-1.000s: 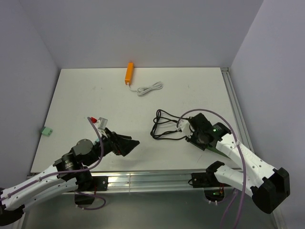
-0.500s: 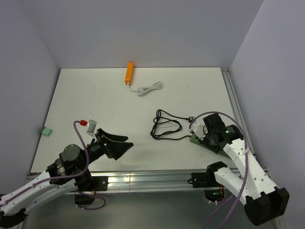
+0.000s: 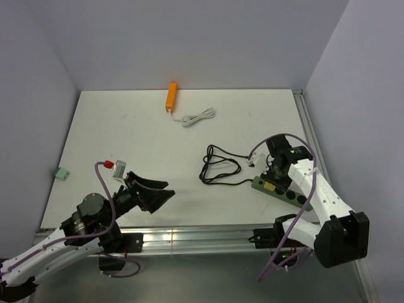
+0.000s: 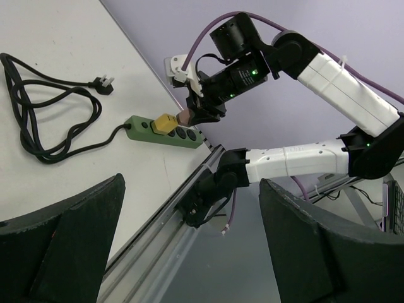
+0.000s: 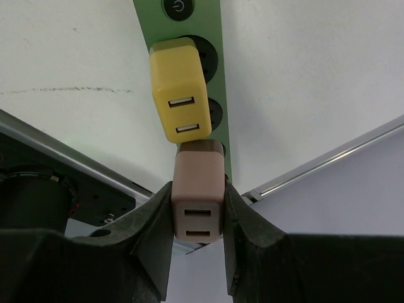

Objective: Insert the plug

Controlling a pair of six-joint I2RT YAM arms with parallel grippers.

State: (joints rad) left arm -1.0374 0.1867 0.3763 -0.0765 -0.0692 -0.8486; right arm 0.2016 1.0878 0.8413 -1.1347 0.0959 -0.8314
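A green power strip (image 3: 291, 196) lies at the table's front right, with a yellow plug (image 5: 180, 95) seated in one socket. My right gripper (image 5: 197, 211) is shut on a pinkish-brown plug (image 5: 197, 202), held over the strip (image 5: 148, 25) with its nose at the socket beside the yellow plug. I cannot tell how deep it sits. The left wrist view shows the strip (image 4: 142, 128), the yellow plug (image 4: 166, 124) and the brown plug (image 4: 187, 117) in the right gripper (image 4: 201, 113). My left gripper (image 3: 158, 192) is open and empty near the front left edge.
The strip's black cable (image 3: 218, 169) lies coiled left of it, mid-table. An orange block (image 3: 171, 96) with a white cable (image 3: 199, 117) lies at the back. A small green piece (image 3: 61, 172) sits on the table's left edge. A rail (image 3: 189, 235) runs along the front edge.
My right gripper has shifted right and back with the brown plug, uncovering the green strip. My left arm has shifted only slightly to the left.
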